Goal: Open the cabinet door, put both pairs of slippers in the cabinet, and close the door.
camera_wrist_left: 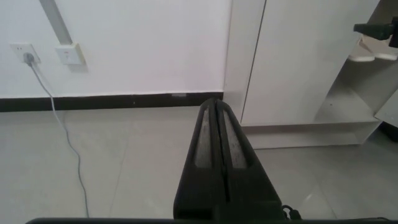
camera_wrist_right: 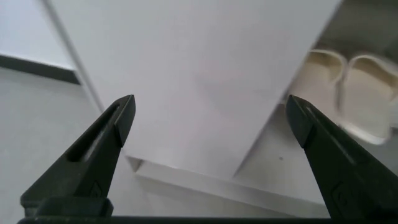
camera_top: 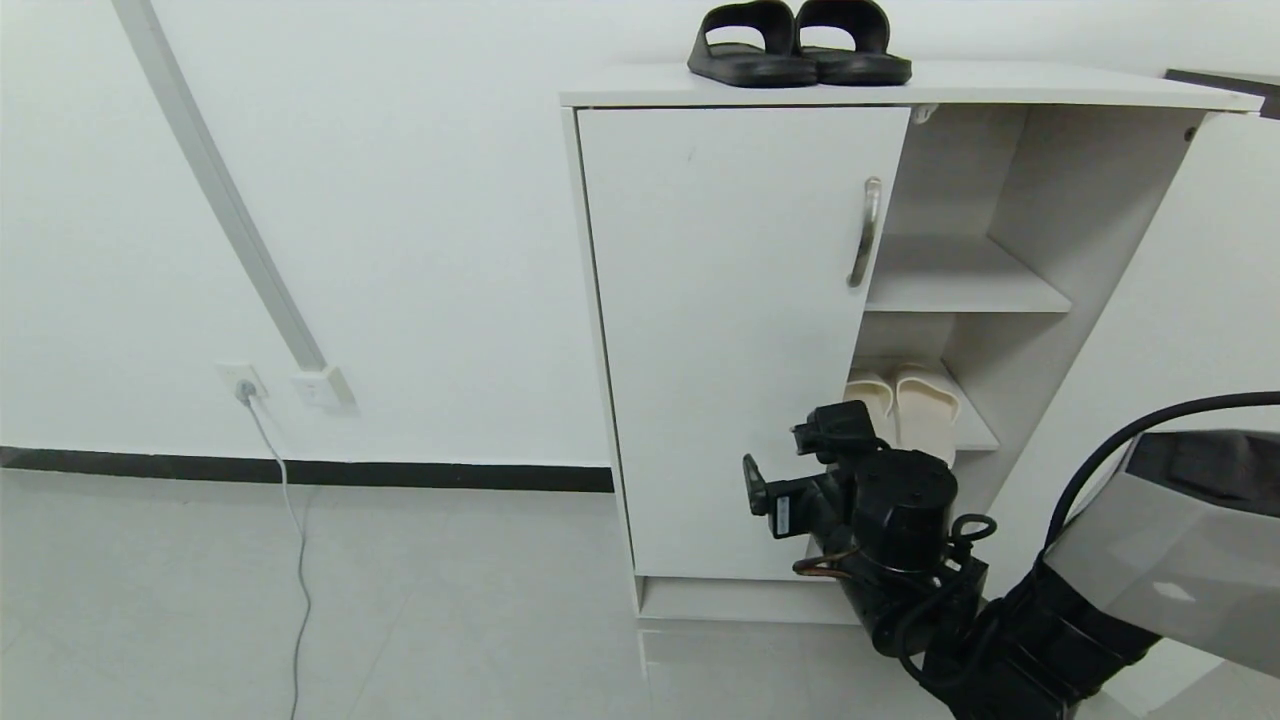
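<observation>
Task partway done. The cabinet (camera_top: 1010,86) had its right door (camera_top: 1180,300) swung open; the left door (camera_top: 730,340) was shut, handle (camera_top: 866,232) untouched. The white slippers (camera_top: 905,400) lay side by side on the cabinet's lower shelf, so I judged the first pair stowed. The black slippers (camera_top: 800,45) sat on the cabinet's top, not yet put in. The upper shelf (camera_top: 960,275) inside the cabinet held nothing and looked like the likely spot for them.

The right gripper (camera_top: 790,455) was low in front of the cabinet, near the inner edge of the left door and just outside the white slippers, jaws spread wide, holding nothing. The left gripper (camera_wrist_left: 215,102) was well away from the cabinet above the floor, fingers pressed together, nothing between them.

Left to do: move the black slippers in, then close the right door.
</observation>
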You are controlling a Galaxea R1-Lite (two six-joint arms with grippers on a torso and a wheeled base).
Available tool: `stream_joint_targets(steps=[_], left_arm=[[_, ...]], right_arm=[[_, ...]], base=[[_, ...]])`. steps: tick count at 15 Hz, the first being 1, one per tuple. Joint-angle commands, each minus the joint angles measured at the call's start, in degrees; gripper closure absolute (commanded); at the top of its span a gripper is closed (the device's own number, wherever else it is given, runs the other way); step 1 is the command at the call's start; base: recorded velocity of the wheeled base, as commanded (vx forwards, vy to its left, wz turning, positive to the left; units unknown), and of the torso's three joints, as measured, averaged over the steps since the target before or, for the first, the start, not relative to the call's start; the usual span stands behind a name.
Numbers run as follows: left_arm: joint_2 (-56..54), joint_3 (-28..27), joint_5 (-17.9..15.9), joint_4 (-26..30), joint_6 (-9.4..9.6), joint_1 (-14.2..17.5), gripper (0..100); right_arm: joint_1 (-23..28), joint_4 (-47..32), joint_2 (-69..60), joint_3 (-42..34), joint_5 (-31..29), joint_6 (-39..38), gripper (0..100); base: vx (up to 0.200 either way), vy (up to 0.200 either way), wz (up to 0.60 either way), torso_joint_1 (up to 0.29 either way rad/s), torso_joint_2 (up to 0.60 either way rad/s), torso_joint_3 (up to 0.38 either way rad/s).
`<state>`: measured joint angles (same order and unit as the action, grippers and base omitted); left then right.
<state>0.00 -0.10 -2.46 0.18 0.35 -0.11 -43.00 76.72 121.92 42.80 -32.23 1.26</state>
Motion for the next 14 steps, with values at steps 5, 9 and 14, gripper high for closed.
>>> stream_joint_targets(steps=[5,9,14], left_arm=[[0.09,0.01,0.00,-0.01,0.00,-0.07,100],[0.09,0.01,0.00,-0.01,0.00,-0.07,100],[0.09,0.01,0.00,-0.01,0.00,0.02,100]], right_arm=[[0.02,2.56,0.78,-1.93,2.61,1.21,0],[0.02,2.56,0.95,-1.93,2.61,1.21,0],[0.02,2.39,0.95,-1.84,2.52,1.21,0]], base=[[0.000,0.000,0.00,0.000,0.00,0.000],[0.000,0.000,0.00,0.000,0.00,0.000],[0.000,0.000,0.00,0.000,0.00,0.000]])
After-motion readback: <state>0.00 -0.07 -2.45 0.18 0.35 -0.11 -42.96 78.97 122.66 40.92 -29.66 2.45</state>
